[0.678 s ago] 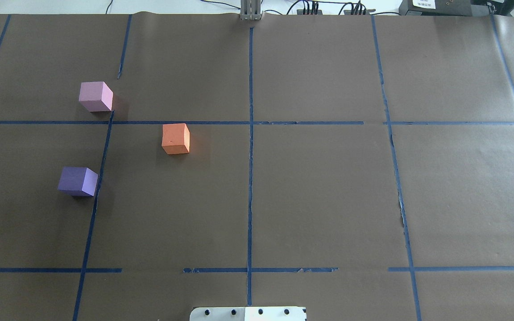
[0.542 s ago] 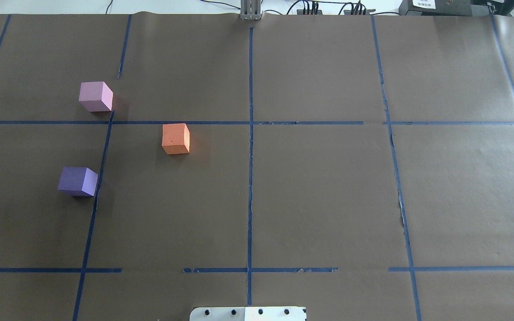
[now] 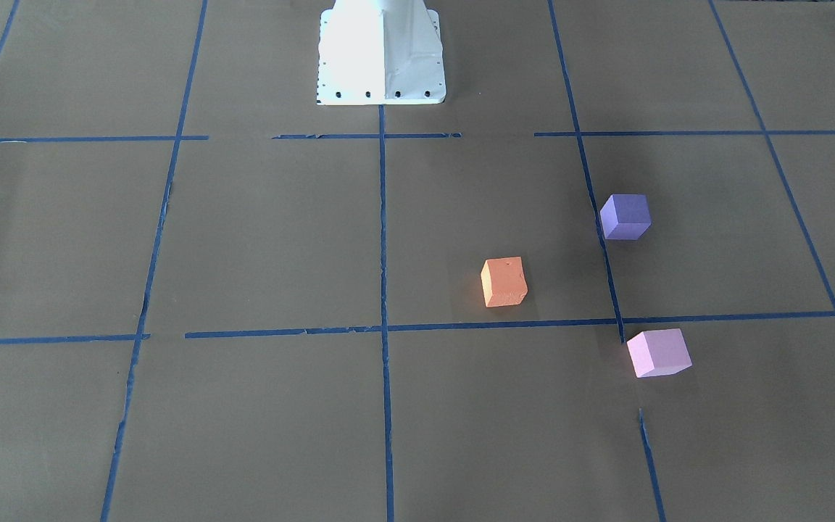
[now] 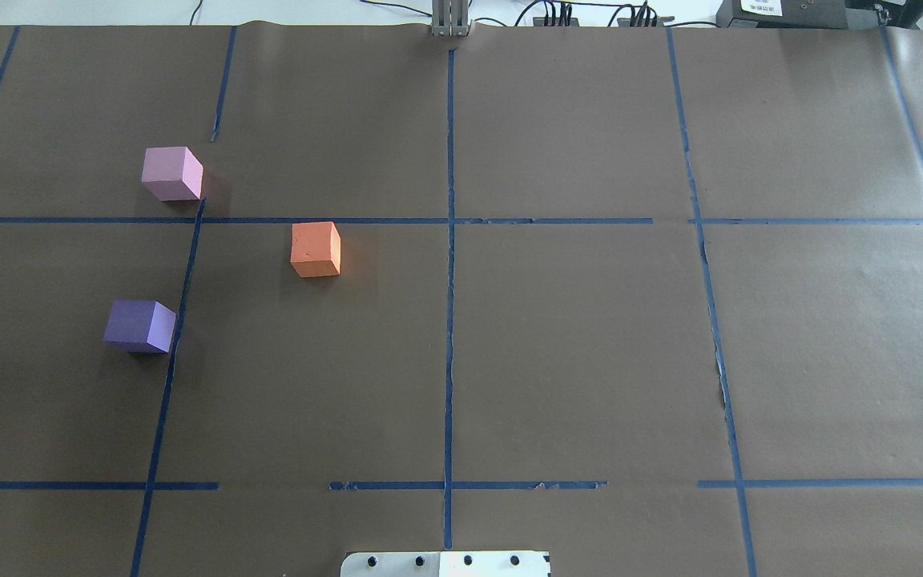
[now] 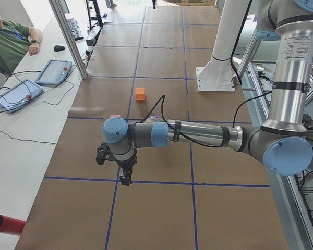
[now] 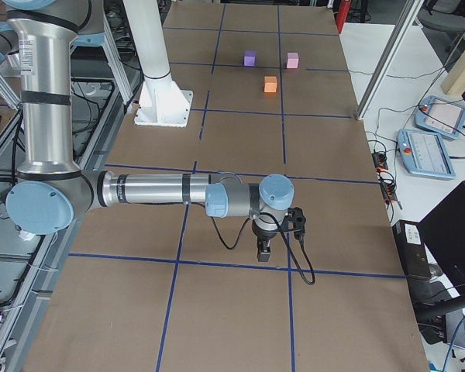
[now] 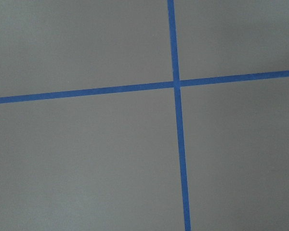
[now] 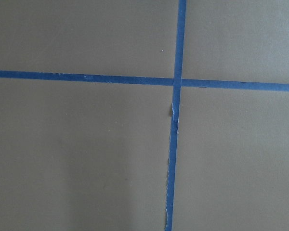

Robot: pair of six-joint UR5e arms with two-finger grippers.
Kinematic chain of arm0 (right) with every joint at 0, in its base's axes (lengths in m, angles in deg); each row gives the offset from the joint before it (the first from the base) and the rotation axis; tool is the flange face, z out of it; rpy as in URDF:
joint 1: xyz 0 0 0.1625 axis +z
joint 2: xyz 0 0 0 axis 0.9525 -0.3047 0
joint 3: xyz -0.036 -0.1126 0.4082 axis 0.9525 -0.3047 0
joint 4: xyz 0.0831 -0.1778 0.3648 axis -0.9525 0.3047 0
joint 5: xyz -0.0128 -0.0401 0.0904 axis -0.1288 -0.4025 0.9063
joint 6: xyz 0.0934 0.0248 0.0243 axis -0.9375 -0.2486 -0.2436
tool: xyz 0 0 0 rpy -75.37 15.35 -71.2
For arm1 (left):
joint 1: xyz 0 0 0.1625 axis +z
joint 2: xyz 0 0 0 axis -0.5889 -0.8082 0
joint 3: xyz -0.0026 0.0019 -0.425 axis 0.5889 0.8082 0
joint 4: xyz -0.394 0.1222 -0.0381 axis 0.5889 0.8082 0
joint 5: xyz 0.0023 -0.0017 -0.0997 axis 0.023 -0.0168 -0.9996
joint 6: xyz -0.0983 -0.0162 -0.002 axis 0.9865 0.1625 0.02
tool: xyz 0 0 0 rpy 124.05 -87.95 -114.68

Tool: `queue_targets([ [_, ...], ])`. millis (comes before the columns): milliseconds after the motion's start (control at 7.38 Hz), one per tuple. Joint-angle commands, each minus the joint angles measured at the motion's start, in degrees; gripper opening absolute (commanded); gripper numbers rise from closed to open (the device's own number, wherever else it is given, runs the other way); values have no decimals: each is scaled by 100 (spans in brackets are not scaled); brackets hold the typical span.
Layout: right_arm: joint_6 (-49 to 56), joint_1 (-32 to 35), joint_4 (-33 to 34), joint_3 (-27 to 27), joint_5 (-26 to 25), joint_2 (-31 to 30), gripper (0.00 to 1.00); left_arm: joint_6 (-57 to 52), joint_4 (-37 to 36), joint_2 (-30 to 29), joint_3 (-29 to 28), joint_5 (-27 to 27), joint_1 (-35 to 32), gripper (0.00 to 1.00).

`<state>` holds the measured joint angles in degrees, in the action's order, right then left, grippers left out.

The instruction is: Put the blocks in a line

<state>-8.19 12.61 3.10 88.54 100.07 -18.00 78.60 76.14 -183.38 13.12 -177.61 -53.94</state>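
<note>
Three blocks lie apart on the brown-papered worktop, all on the robot's left half, none touching another. The orange block sits nearest the centre line of blue tape and serves as reference here. The pink block lies farther from the robot than the orange block and to its left, just across a cross-line of tape. The purple block lies nearer the robot than the orange block and farther left again, just beside a lengthwise tape line. Together the three mark out a triangle, not a line.

The left hand hangs pointing down over the worktop, well apart from the orange block, toward the robot's left end. The right hand hangs likewise, far from the orange block, toward the right end. Each shows only in a side view, so I cannot tell how far either is open; nothing is seen in either. Both wrist cameras show only bare paper and a tape crossing.
</note>
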Motion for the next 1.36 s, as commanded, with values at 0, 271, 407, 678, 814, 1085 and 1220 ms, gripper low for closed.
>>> queue_targets([
  [0,0,3,0,1,9,0,100,610,-1,-223,728,-21,343,100],
  [271,0,3,0,1,0,0,100,1396,-88,-592,1159,-326,949,100],
  [407,0,3,0,1,9,0,100,1816,-237,-916,1327,-407,1178,100],
  [678,0,3,0,-7,0,0,100,2921,-378,-1540,1495,-496,1740,100],
  [814,0,3,0,1,0,0,100,3363,-379,-1778,1487,-452,1995,100],
  [1085,0,3,0,1,9,9,100,4443,-370,-2270,1452,114,2714,100],
  [1220,0,3,0,1,0,0,100,4901,-405,-2551,1417,589,3249,100],
])
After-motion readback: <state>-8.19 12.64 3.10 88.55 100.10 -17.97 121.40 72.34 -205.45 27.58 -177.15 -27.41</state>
